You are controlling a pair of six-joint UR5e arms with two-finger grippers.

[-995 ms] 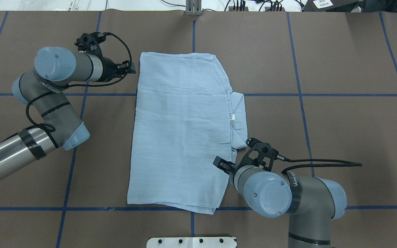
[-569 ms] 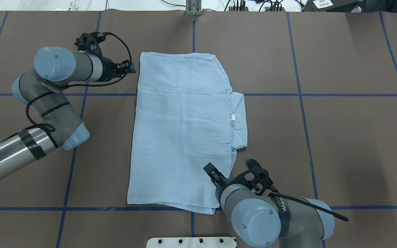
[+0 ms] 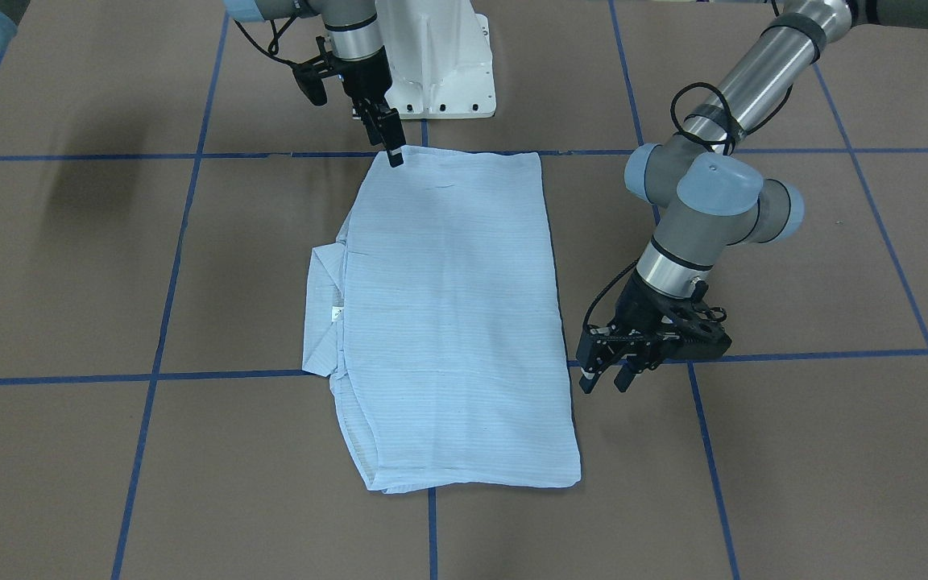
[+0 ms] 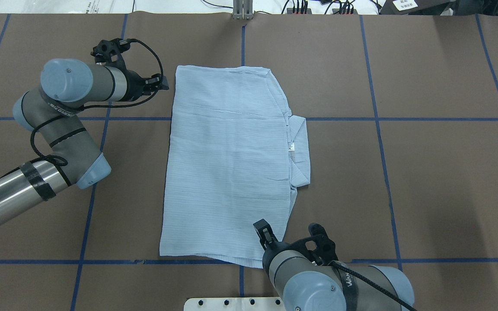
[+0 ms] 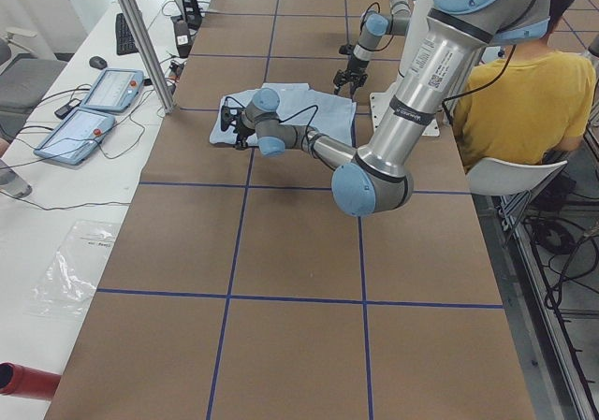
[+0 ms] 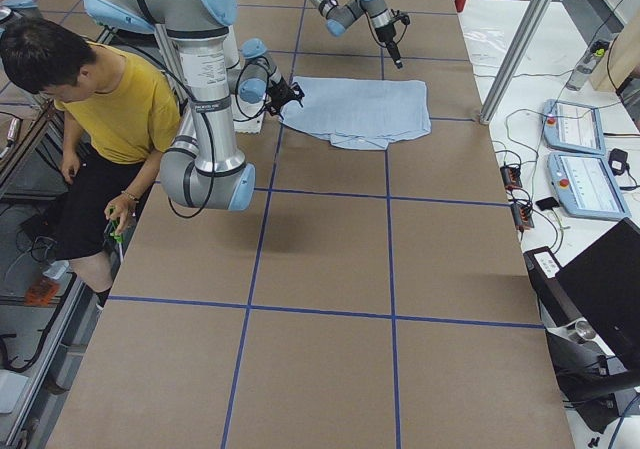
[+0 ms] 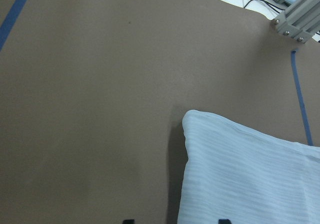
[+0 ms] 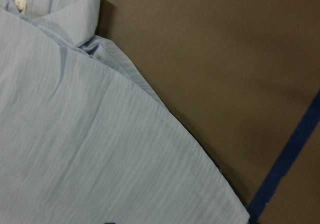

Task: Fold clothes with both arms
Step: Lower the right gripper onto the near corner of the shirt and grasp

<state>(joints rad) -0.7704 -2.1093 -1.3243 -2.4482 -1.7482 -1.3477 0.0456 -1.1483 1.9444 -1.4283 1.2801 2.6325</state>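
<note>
The folded shirt (image 4: 227,168) lies flat mid-frame on the tabletop (image 4: 426,172). The left pincer (image 3: 605,379), spread, hovers beside its edge. The right pincer (image 3: 394,151), seemingly pressed together, sits over its lower-right corner.

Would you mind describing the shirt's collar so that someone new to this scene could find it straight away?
Start at the brown table with its blue tape grid, then the light-blue shirt folded flat at its centre. In the overhead view the collar juts from the shirt's right edge, towards the robot's right. It is the only flap breaking the rectangular outline, and a small white label marks it.
</note>
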